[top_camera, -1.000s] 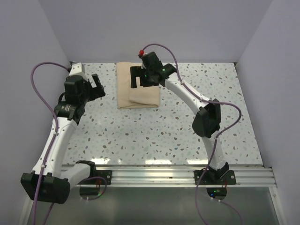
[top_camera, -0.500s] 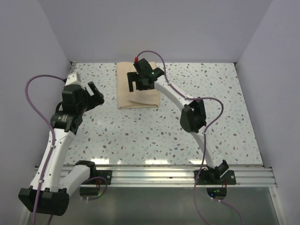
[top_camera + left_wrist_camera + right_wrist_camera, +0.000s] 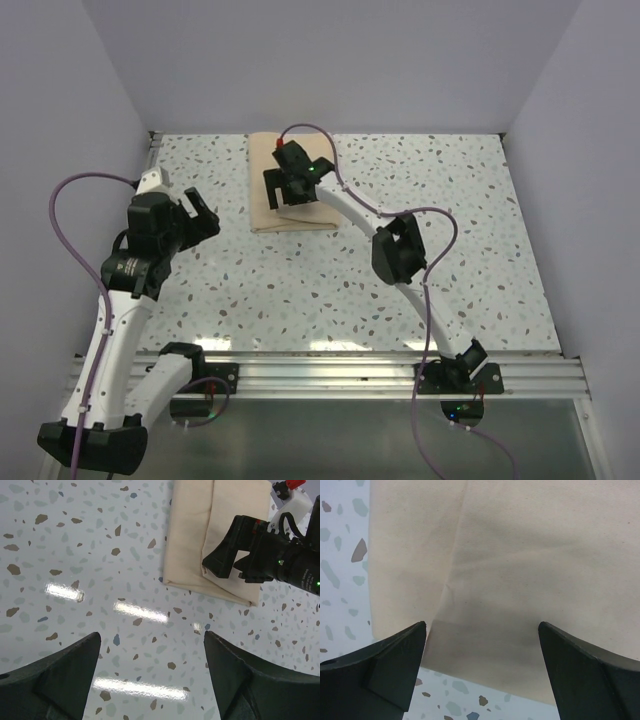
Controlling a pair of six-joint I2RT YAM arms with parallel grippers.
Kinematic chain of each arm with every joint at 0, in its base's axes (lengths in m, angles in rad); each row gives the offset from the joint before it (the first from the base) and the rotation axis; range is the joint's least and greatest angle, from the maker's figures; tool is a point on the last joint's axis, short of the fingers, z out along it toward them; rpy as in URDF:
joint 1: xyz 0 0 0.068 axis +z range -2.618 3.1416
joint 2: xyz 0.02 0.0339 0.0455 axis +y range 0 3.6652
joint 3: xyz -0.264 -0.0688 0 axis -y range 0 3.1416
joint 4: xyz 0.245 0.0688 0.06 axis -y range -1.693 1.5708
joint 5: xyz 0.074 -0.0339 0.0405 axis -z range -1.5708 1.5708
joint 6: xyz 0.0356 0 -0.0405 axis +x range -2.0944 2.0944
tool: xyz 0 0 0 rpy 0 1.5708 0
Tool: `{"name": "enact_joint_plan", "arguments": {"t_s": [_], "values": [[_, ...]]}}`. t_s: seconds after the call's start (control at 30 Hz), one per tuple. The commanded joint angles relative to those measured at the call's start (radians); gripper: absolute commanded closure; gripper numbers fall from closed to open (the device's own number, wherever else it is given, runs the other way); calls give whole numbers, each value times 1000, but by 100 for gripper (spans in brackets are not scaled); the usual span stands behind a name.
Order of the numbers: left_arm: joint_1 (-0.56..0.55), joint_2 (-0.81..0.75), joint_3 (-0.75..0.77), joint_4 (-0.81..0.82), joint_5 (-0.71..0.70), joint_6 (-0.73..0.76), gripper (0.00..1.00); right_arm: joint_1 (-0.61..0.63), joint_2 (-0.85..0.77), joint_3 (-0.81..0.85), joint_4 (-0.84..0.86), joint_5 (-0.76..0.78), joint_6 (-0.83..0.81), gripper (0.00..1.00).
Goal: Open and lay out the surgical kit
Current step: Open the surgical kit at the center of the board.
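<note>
**A:** Starting at the left, what is the left end effector [image 3: 198, 212] doing?

**B:** Its fingers are spread with nothing between them. It sits over bare worktop [image 3: 450, 230], aimed rightward at the cloth wrap [image 3: 312, 216] but well apart from it.

**A:** And the wrap?

**B:** It lies folded shut at the far middle of the worktop. Its fold seam and long axis run far-to-near, and its contents don't show.

**A:** The right arm?

**B:** It is much nearer. The right end effector [image 3: 482, 625] hangs over the wrap's near-left part, fingers apart and empty, straddling the flap's edge. I can't tell whether it is touching. I'd judge it takes the flap.

**A:** Any writing?

**B:** None readable, just small white lettering on the right arm's black housing.
</note>
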Motion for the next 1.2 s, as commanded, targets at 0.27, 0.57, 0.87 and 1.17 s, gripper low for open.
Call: {"name": "enact_joint_plan", "arguments": {"t_s": [0.27,0.57,0.87,1.17], "values": [[-5,28,16,-2,2,33,12,90,-31,28,-23,51,-44,8],[-5,22,11,-3,7,42,12,90,-42,-7,-72,197,-58,41],[-5,25,13,-3,30,39,12,90,-34,-1,-77,262,-90,58],[-5,30,36,-3,7,56,12,85,-85,-12,-74,243,-79,100]]}}
